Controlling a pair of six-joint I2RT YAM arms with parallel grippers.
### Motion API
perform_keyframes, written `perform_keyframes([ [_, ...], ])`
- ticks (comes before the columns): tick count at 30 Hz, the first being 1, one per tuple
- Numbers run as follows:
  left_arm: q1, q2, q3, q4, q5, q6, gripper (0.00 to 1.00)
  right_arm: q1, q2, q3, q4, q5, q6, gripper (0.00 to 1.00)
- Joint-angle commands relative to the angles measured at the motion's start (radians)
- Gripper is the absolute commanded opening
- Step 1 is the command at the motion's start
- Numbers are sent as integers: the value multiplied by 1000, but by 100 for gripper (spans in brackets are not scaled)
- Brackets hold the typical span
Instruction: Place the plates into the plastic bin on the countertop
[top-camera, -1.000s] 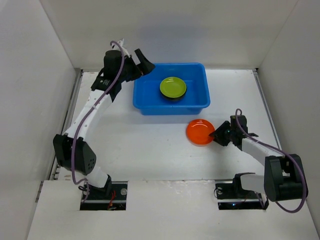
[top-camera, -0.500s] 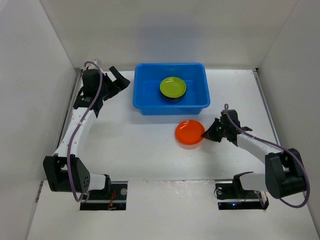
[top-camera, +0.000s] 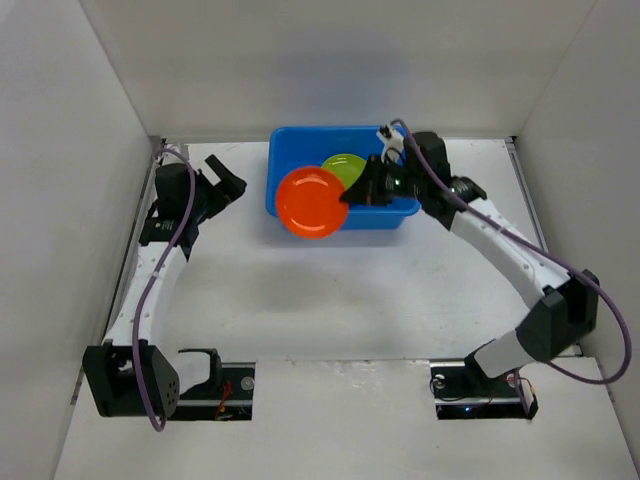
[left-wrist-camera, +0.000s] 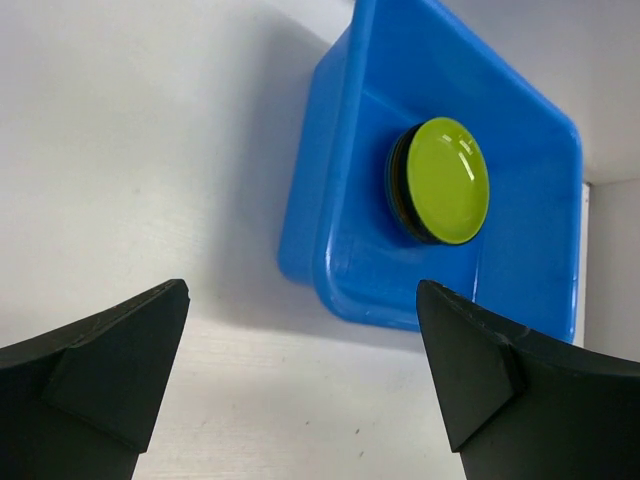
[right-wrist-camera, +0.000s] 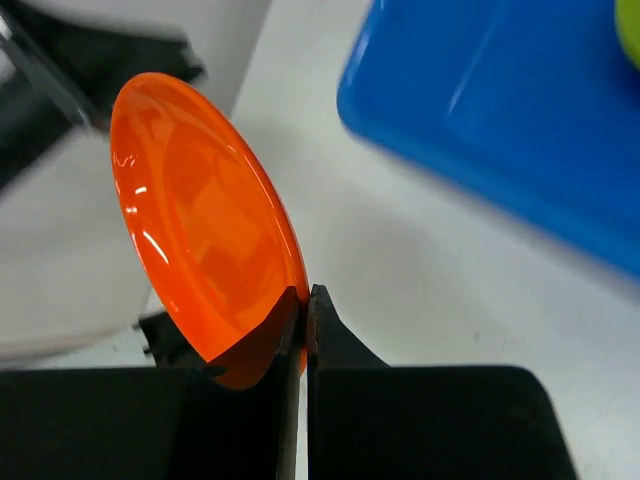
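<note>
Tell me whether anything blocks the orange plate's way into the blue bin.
Nothing visible does. The right gripper holds the orange plate by its rim, raised at the bin's front left corner. Inside, the green plate tops a stack, with bare floor beside it.

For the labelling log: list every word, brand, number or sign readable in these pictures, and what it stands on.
No text can be read anywhere.
The orange plate, the lime green plate and the blue plastic bin are plain, with no print or label.
The mounts at the arm bases are too small to show any marking.
</note>
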Motion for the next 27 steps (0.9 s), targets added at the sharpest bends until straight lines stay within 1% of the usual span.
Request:
perform_keyframes([
  [1, 7, -80, -65, -11, -28, 6, 100, -76, 163, 218, -5, 51, -26, 1],
  [5, 27, -172, -151, -70, -70, 1, 100, -164, 367, 432, -71, 121, -17, 1],
  [8, 32, -228, -184, -121, -90, 3, 100, -198, 458, 498, -98, 180, -16, 1],
  [14, 56, -347, -255, -196, -110, 7, 100, -216, 560, 498, -108, 243, -9, 2],
  [16, 65, -360, -266, -212, -105, 10, 100, -216, 580, 489, -102, 267, -9, 2],
  [22, 90, -376, -286, -235, -107, 13, 100, -211, 630, 491, -79, 339, -3, 6],
  [27, 105, -359, -287, -255, -99, 13, 100, -224, 659, 500, -49, 387, 18, 5],
])
